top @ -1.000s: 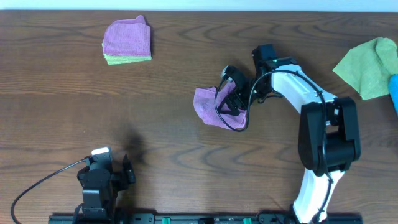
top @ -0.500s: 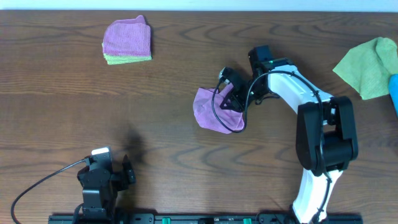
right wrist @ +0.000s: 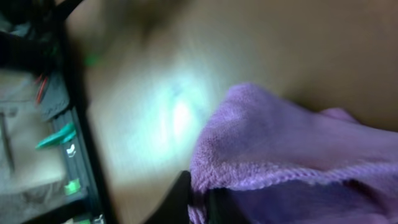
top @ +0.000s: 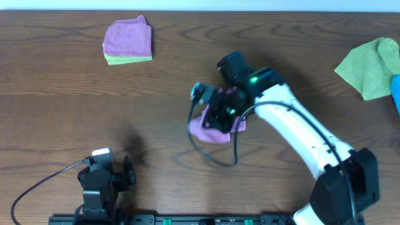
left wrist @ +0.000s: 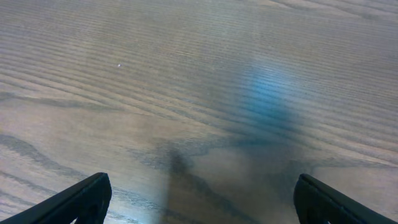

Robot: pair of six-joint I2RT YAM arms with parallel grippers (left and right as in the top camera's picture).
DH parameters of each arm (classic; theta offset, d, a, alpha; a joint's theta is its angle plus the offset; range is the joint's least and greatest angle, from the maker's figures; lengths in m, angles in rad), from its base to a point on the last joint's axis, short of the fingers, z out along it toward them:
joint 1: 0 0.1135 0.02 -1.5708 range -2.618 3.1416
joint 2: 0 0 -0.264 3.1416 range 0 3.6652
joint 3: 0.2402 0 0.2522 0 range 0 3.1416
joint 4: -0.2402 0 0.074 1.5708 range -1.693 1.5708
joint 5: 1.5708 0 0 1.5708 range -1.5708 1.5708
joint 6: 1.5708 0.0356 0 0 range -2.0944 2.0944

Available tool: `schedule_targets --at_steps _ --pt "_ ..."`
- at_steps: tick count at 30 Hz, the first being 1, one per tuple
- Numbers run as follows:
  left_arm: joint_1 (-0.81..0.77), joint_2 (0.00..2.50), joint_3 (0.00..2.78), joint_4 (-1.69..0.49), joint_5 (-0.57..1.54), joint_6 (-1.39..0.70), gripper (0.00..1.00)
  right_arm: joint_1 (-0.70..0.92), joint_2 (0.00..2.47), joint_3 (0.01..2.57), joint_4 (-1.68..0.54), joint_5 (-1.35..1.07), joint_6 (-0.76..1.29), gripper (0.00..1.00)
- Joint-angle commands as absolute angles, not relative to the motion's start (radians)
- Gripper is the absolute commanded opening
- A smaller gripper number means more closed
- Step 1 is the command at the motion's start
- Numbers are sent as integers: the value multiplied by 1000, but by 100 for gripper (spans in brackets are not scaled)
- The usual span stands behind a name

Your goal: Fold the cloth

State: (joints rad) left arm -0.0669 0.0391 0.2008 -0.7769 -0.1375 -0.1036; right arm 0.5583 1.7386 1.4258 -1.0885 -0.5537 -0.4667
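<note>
Near the worktop (top: 156, 94) middle, the right claw (top: 215, 115), pinching the thin lilac-purple square microfibre cloth (top: 201, 129), should lay edges squarely together.

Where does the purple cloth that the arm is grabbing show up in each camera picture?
Overhead: the cloth lies mid-table, partly under the right gripper.
Left wrist: not in it.
Right wrist: fills the lower right, pinched at the bottom edge.
Shared landmark: the brown wooden table.
</note>
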Motion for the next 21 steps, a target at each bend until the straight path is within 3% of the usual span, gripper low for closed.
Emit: schedule_targets --at_steps 1,4,5,6,7,21 --pt "-64 35 181 -807 -144 -89 95 646 1753 1425 -1142 -534 -442 10" --pt "-64 35 181 -807 -144 -89 95 729 1758 1414 -1159 -524 -441 13" --pt "-64 35 181 -807 -145 -89 95 747 1758 1409 -1159 -521 -442 34" --pt "-64 35 181 -807 -145 -89 95 760 1758 1406 -1161 -508 -440 91" --pt "-64 35 181 -807 -144 -89 95 767 1758 1403 -1161 -488 -435 99" --pt "-64 35 181 -807 -145 -89 95 768 1768 1391 -1157 -258 -358 99"
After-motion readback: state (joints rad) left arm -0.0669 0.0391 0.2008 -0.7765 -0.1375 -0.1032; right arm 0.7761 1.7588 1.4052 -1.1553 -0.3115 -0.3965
